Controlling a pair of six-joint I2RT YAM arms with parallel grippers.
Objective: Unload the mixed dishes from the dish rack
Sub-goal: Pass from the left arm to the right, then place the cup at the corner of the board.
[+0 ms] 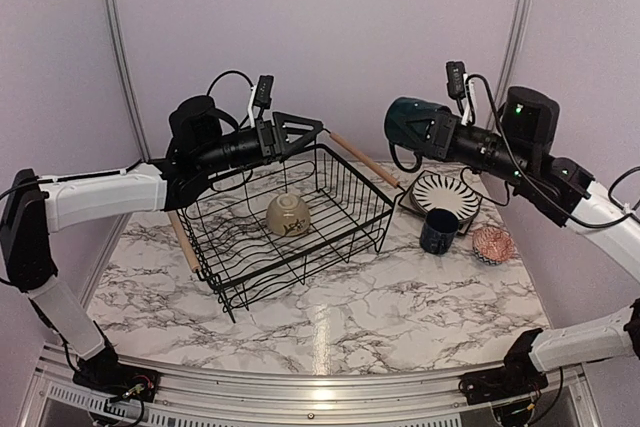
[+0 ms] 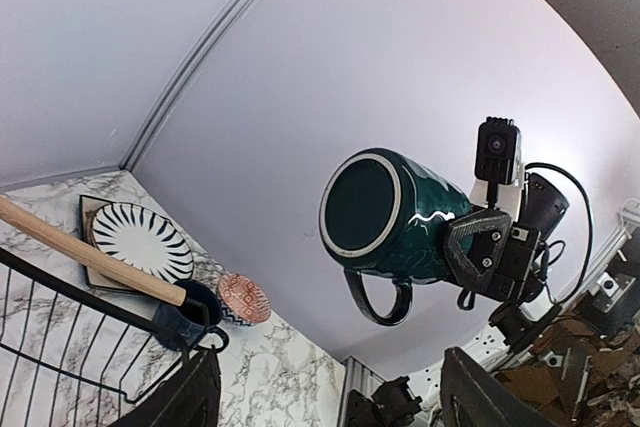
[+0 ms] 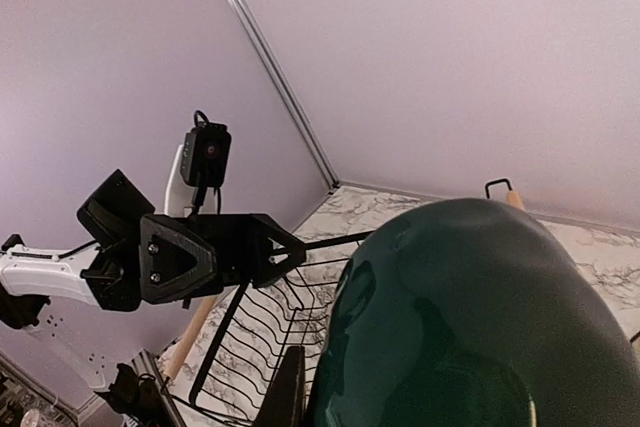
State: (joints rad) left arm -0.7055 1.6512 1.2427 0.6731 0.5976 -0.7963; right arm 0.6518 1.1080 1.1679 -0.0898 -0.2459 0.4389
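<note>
The black wire dish rack [image 1: 330,232] stands left of centre with one cream bowl [image 1: 288,215] inside. My left gripper [image 1: 300,132] hovers open and empty over the rack's far rim; its fingers [image 2: 180,397] stand wide apart. My right gripper [image 1: 437,132] is shut on a dark green mug [image 1: 412,123], held sideways high in the air, handle hanging down. The mug fills the right wrist view [image 3: 470,317] and shows in the left wrist view [image 2: 395,215]. The rack shows left of it in the right wrist view [image 3: 270,317].
Right of the rack on the marble table: a striped plate [image 1: 445,195] on a square plate, a navy mug [image 1: 438,230] and a pinkish patterned bowl [image 1: 493,244]. The rack's wooden handles [image 1: 365,159] stick out at its far right and left sides.
</note>
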